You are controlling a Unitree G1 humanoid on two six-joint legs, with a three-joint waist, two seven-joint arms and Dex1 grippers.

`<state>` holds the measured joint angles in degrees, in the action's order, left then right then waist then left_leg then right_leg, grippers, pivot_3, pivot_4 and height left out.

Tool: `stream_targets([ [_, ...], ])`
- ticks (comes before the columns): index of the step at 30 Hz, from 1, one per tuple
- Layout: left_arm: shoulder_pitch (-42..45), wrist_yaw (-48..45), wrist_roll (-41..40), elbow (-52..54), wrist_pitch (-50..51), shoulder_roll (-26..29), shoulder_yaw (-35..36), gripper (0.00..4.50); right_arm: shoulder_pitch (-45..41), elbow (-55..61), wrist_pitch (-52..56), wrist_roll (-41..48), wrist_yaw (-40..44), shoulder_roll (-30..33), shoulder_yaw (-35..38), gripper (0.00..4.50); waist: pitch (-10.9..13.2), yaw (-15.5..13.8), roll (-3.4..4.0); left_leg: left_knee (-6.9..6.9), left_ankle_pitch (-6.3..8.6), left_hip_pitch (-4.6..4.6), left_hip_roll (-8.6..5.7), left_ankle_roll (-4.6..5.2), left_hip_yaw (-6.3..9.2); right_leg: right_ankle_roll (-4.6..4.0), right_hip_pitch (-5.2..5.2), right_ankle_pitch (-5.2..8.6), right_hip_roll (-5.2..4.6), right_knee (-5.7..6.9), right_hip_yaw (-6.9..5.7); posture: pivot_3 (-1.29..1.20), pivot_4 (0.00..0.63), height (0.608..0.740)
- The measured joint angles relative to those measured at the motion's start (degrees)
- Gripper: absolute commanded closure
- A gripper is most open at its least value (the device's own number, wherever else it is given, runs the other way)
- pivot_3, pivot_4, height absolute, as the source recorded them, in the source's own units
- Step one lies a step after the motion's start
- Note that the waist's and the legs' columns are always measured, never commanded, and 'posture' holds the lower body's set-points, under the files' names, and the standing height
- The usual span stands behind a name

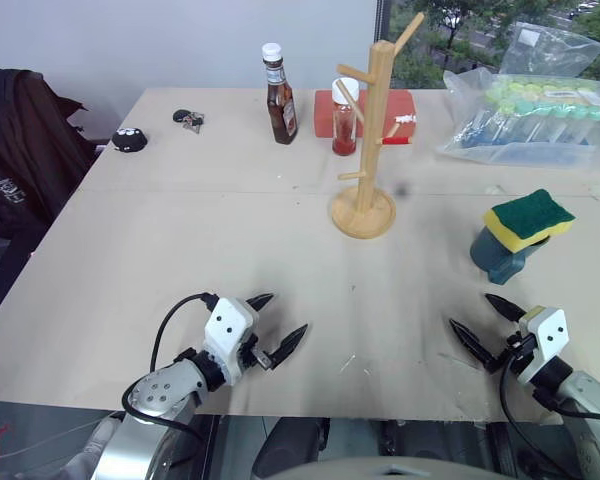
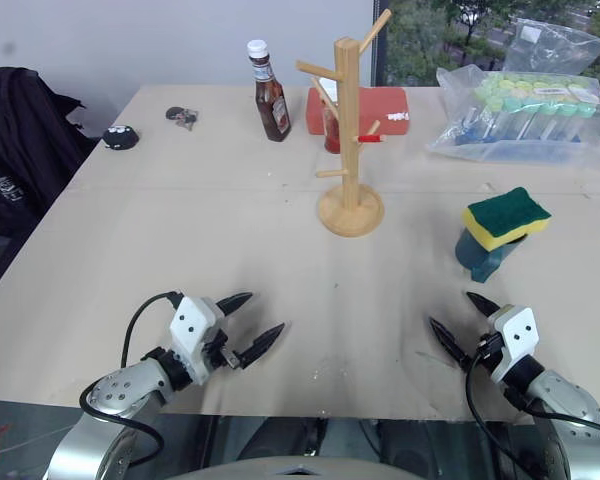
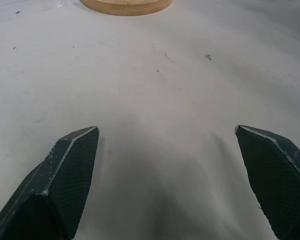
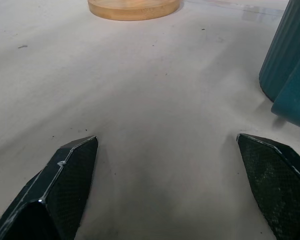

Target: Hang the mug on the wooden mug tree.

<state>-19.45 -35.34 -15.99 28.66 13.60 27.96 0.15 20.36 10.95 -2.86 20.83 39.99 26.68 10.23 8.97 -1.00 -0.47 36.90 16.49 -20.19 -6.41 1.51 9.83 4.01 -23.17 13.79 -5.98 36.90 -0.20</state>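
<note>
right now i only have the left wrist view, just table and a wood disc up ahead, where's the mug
Observer: The mug stands on the table, just ahead of the right hand.
Operator: anything on it
Observer: Yes, a yellow-and-green sponge sits on its rim.
Operator: is that disc the mug tree
Observer: Yes, it is the base of the wooden mug tree, mid-table, with a sauce bottle behind it to the left.
Operator: right hand ready
Observer: It is open and empty.
</note>
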Motion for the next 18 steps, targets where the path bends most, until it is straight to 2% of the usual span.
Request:
stream_targets([
  [18,0.75,-2.05,-0.04,-0.7,-1.69,-1.08,-0.28,0.0,2.68,0.85,0.06,0.0,0.68,0.51,1.64,0.01,0.0,-0.04,0.0,0.0,0.0,-0.01,0.0,0.0,0.0,0.0,0.0,0.0,0.0,-0.02,0.0,0.0,0.15,0.74],
])
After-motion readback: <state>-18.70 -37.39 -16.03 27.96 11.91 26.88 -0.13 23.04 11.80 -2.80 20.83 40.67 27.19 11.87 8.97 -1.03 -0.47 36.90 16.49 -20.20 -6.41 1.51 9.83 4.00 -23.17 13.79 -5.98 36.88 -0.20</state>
